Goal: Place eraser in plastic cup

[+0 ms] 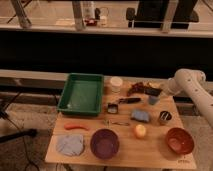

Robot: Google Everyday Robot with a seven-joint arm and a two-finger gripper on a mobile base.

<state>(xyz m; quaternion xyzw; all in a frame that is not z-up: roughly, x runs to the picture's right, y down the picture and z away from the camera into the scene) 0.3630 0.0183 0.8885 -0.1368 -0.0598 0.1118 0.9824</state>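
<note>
A cream plastic cup (116, 83) stands upright at the back of the wooden table (150, 155), just right of the green tray. My gripper (153, 93) is at the back right of the table, on the white arm (187, 82) that reaches in from the right. A small blue-grey thing (153, 100) sits right under the gripper; I cannot tell if it is held or what it is. A small dark block with a light face (113, 108), perhaps the eraser, lies near the table's middle, left of the gripper.
A green tray (81, 93) fills the back left. Also on the table are a black tool (130, 100), brown items (138, 88), a blue sponge (140, 116), a metal can (165, 117), a red bowl (179, 140), a purple bowl (104, 144), a yellow fruit (140, 130), a carrot (76, 127) and a blue cloth (69, 145).
</note>
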